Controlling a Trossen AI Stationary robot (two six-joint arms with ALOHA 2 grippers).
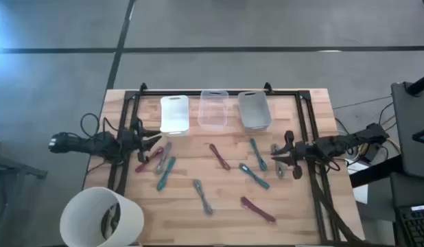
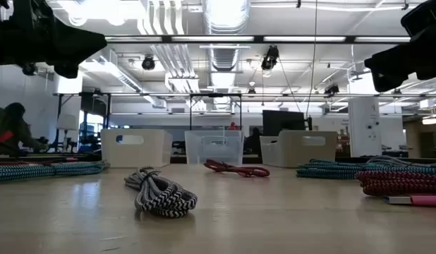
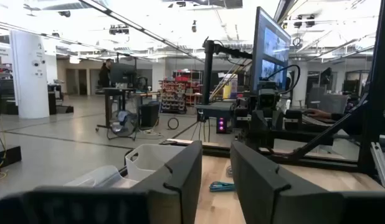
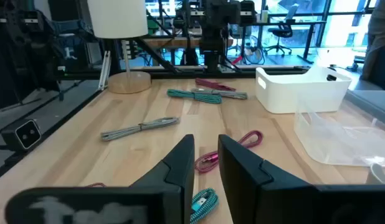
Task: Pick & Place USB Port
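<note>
Several bundled USB cables in maroon, teal and grey lie on the wooden table [image 1: 198, 219]: a maroon one [image 1: 219, 156] mid-table, a teal one [image 1: 254, 176], and a grey one [image 1: 204, 197] nearer the front. My left gripper [image 1: 156, 139] hovers level at the table's left, beside a maroon and a grey cable [image 1: 162, 156]. It is open [image 3: 216, 180], with nothing between its fingers. My right gripper [image 1: 277, 155] hovers level at the table's right, near a teal cable [image 1: 258, 152]. It is open too [image 4: 206, 165], a narrow empty gap between its fingers.
Three bins stand in a row along the far edge: white [image 1: 174, 113], clear [image 1: 213, 110], grey [image 1: 253, 110]. A white bucket [image 1: 102, 218] sits at the near left corner. A black frame [image 1: 219, 91] borders the table's far and side edges.
</note>
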